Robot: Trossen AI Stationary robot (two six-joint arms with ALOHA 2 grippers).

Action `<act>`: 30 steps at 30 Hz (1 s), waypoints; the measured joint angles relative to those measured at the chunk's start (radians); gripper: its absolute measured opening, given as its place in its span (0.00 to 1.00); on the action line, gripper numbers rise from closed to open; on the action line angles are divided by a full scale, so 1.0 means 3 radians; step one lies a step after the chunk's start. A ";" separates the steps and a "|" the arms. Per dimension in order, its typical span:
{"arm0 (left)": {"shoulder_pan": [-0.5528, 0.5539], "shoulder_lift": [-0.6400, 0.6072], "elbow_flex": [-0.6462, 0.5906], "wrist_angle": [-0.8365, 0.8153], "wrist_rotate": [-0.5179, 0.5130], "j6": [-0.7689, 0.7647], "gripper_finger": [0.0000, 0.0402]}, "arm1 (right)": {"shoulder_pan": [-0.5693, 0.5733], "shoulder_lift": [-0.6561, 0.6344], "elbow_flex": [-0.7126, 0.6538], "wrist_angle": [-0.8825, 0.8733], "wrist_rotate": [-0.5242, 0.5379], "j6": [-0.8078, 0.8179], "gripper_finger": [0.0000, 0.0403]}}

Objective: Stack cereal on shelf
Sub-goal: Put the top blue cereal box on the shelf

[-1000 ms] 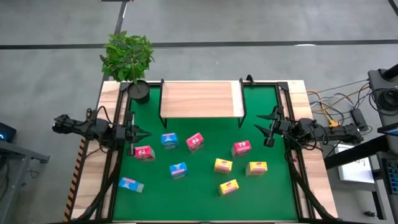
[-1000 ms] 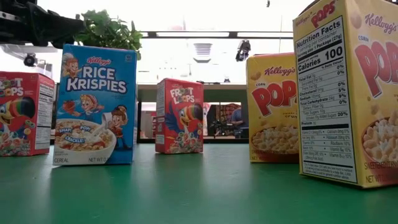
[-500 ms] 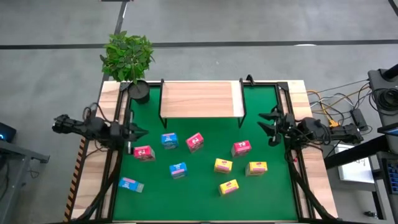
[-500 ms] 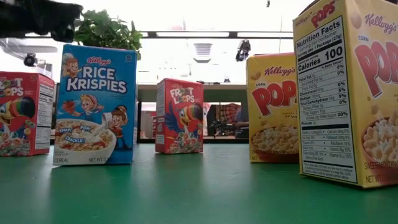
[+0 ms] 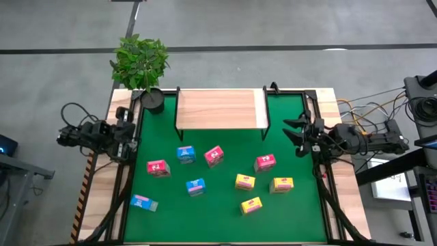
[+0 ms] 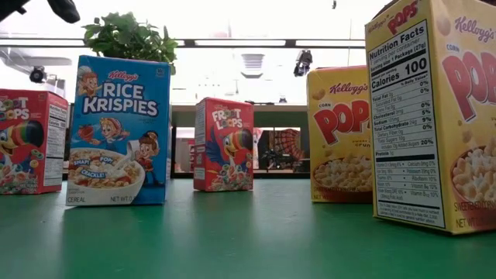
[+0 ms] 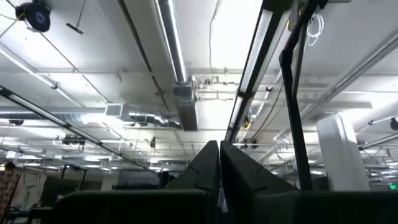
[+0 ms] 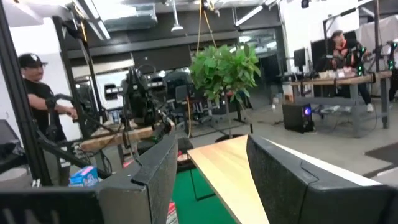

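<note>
Green matting covered the bench (image 5: pixel 225 219), on which the cereal boxes were scattered: blue ones (image 5: pixel 186 154), red ones (image 5: pixel 214 155) and yellow ones (image 5: pixel 245 182), all well apart from the empty shelf (image 5: pixel 220 108) at the far edge. Being small cardboard cartons, they were judged light, stiff yet crushable, best pinched across the narrow sides. The left gripper (image 5: pixel 128 132) was parked at the bench's left edge, fingers (image 7: pixel 208 165) pressed together and empty; the right gripper (image 5: pixel 298 137) was held at the right edge, fingers (image 8: pixel 283 171) partly open, nothing held
</note>
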 joint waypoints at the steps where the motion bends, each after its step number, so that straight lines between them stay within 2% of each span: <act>1: 0.0000 0.0017 0.0005 0.0012 -0.0001 -0.0014 0.00 | 0.0000 0.0048 0.0027 -0.0003 0.0001 -0.0001 0.45; 7: 0.0000 0.0353 0.0175 0.0003 -0.0001 -0.0136 0.00 | 0.0000 0.0244 0.0169 0.0001 0.0001 0.0000 0.45; 13: 0.0001 0.1022 0.0576 -0.0015 -0.0001 -0.0204 0.00 | 0.0000 0.0302 0.0256 -0.0054 0.0000 -0.0001 0.45; 18: 0.0000 0.1546 0.1080 -0.0481 -0.0001 -0.0250 0.00 | 0.0000 0.0300 0.0310 -0.0330 0.0000 0.0055 0.45; 22: 0.0000 0.1881 0.1581 -0.1366 -0.0001 -0.0484 0.00 | 0.0000 0.0307 0.0308 -0.0455 -0.0001 0.0064 0.45; 30: 0.0000 0.2728 0.2612 -0.4044 0.0000 -0.1329 0.00 | 0.0000 0.0301 0.0256 -0.0500 0.0000 0.0035 0.45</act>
